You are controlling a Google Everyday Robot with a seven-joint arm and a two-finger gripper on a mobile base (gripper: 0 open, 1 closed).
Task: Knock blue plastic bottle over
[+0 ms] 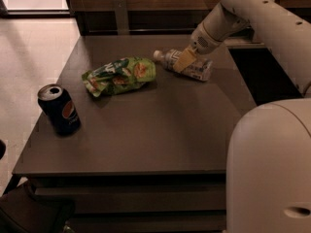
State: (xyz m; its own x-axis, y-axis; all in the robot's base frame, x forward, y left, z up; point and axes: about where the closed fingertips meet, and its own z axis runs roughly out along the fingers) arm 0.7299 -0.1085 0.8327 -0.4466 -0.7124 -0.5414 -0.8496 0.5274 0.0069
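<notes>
At ~1 o'clock from centre of desk (160, 130), near far edge: blue plastic bottle (198, 70) lies on its side, flat on the top. White cap pts toward ~10 o'clock and base toward ~4 o'clock, so the body runs at a slant. Clear body, pale printed label turned up and toward camera.

Gripper (183, 59) sits over bottle's mid-section, between cap end and label. Its tan part overlaps the bottle as seen from camera. Touching or just above: can't tell. Open or closed: can't tell from this angle. Whether it has hold of the bottle: can't tell either. Bottle's weight is on the desk.

White arm (228, 18) comes in from ~2 o'clock, angled down to the gripper.

Other items on desk:
- Green snack bag (120, 75), ~11 o'clock from centre, crumpled, lying flat. Its right end is just beside bottle's cap, w/ a narrow strip of desk between; not touching.
- Pepsi can (59, 109), ~9 o'clock, near left edge, upright, silver top showing. Near the bag, well apart from bottle.

White rounded robot body (269, 169) fills the 4–5 o'clock corner of view, covering desk's near-right corner. Pale floor (29, 57) lies beyond desk's left edge.
</notes>
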